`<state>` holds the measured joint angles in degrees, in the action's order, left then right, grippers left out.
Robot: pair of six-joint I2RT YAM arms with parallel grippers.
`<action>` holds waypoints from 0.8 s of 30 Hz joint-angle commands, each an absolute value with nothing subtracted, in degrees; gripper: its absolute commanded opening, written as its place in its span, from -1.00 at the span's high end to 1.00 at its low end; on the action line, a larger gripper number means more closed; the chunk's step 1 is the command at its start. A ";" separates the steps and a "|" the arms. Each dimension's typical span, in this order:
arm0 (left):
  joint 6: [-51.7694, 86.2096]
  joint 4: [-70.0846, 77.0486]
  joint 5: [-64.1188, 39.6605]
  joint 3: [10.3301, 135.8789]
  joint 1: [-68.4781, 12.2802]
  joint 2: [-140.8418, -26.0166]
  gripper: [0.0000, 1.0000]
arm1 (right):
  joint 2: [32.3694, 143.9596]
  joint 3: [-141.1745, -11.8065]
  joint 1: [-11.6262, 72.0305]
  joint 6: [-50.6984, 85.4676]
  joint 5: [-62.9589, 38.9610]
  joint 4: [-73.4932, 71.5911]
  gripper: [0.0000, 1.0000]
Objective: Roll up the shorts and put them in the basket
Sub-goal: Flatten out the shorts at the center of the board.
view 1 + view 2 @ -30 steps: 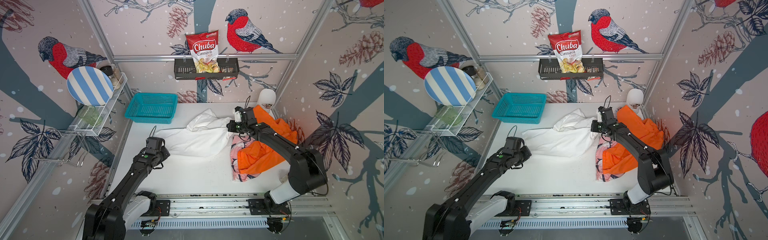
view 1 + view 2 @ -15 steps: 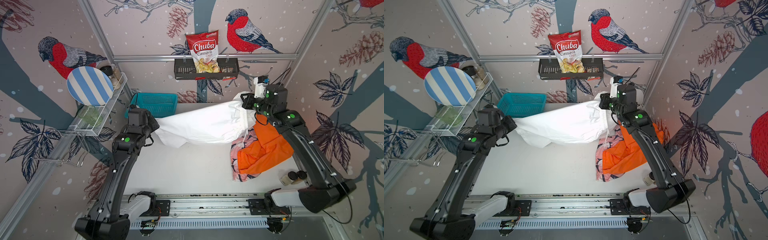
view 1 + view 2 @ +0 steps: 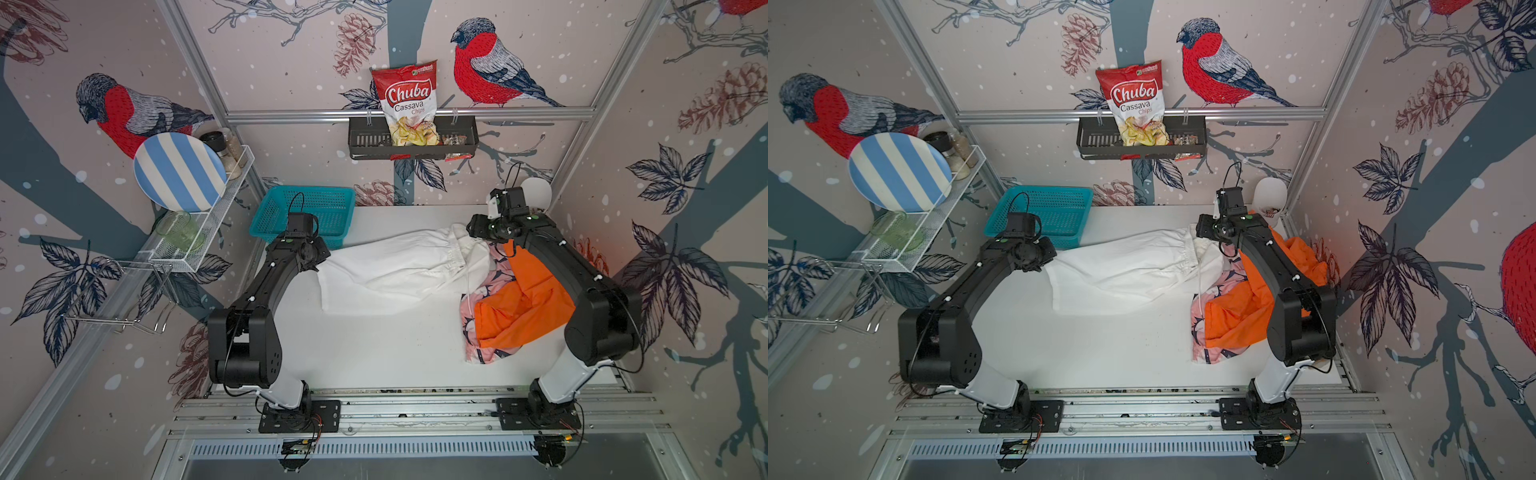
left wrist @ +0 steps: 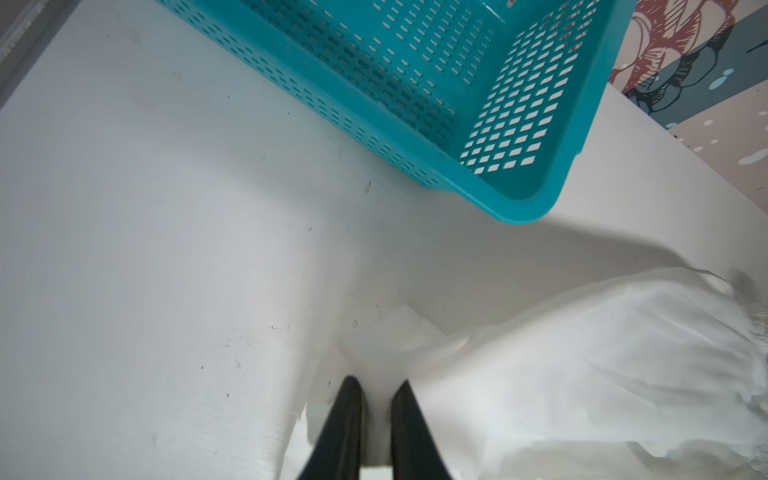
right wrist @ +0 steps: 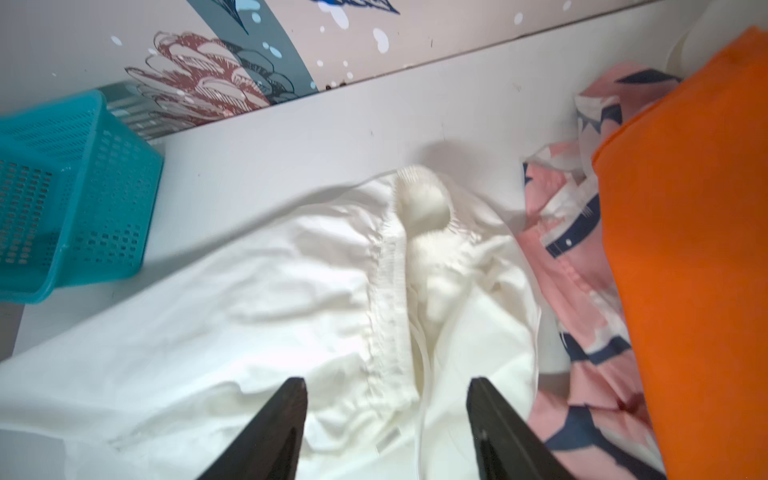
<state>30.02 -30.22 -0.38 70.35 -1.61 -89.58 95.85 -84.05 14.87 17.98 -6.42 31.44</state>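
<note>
1. We see the left gripper (image 4: 376, 382) with jaws slightly parted at the leg hem of the white shorts (image 3: 395, 274), just beside the teal basket (image 3: 328, 208).
2. The right gripper (image 5: 386, 382) has its jaws spread wide over the waistband, well apart from the basket.
3. The white shorts lie flat between both grippers. The orange shorts (image 3: 528, 307) sit atop the pink shorts (image 3: 486, 353), farthest from the basket.

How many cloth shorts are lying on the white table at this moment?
3. The plain white cloth shorts lie spread centrally; the bright orange cloth shorts beside them lie on the pink patterned cloth shorts. More could hide beneath.
</note>
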 commanded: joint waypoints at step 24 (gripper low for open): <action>31.39 -22.24 -1.67 49.65 -1.50 -89.08 -0.20 | 110.37 -81.28 14.23 9.54 -17.58 23.99 -0.41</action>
